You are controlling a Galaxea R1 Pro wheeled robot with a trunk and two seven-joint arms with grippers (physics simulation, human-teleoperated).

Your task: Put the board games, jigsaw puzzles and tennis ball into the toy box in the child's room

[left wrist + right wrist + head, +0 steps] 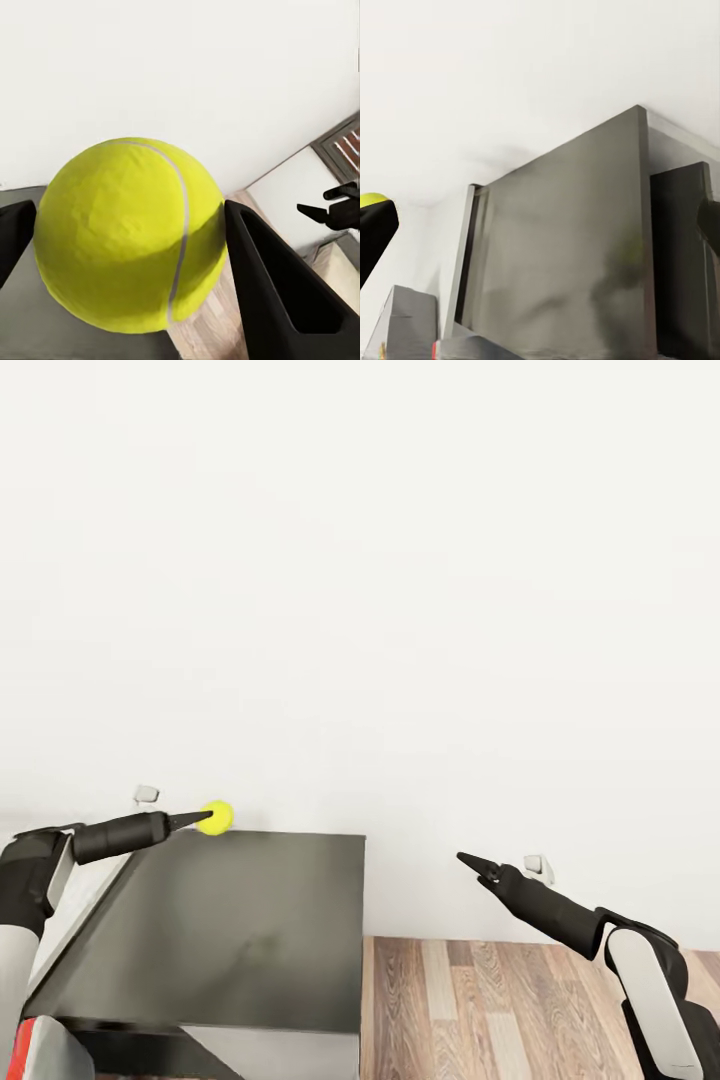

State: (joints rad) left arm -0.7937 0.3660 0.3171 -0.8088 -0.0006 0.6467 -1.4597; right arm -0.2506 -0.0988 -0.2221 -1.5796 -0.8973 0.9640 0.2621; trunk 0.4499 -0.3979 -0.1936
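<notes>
The small yellow-green tennis ball (219, 816) hangs just above the back edge of the table's dark grey wing (250, 930), close to the white wall. My left gripper (208, 819) is shut on it. In the left wrist view the tennis ball (112, 240) sits between the two black fingers (277, 292). My right gripper (472, 863) hovers open and holds nothing, over the wood floor to the right of the table. It appears in the left wrist view as the right gripper (324, 204). The toy box, board games, jigsaw puzzles and bed are out of view.
A plain white wall (400, 610) rises right behind the table. Two small pale parts of my arms show low against it. Wood-plank floor (480, 1010) lies right of the table's right edge. The right wrist view looks across the dark table top (562, 262).
</notes>
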